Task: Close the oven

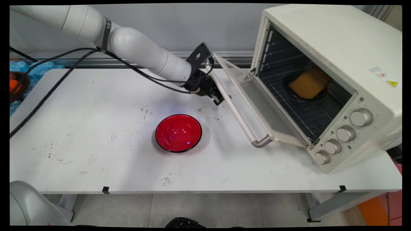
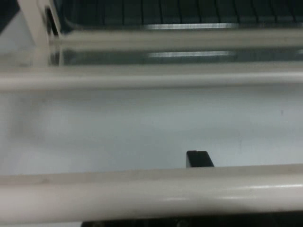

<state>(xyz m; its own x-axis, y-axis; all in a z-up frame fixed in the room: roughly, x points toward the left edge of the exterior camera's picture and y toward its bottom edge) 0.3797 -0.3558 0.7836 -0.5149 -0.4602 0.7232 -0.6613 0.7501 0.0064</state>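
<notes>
Well left of the oven [image 1: 337, 41], on the tabletop [image 1: 96, 144]: a red bowl [image 1: 178, 132], clear of the arm. Nearer the oven, the end effector [image 1: 221, 100], right at the far end of the handle [image 1: 239, 114] on the half-lowered door [image 1: 266, 109]; clenched or released, impossible to tell. Best handled slowly along the door's hinge arc, square to the bar. Inside the oven: a dark dish [image 1: 301, 96] with a yellow block.

Arm [image 1: 141, 48] reaches rightward, gripper [image 1: 219, 98] angled down low.

White table [image 1: 80, 154]: red bowl [image 1: 178, 132], cream toaster oven [image 1: 334, 64].
</notes>
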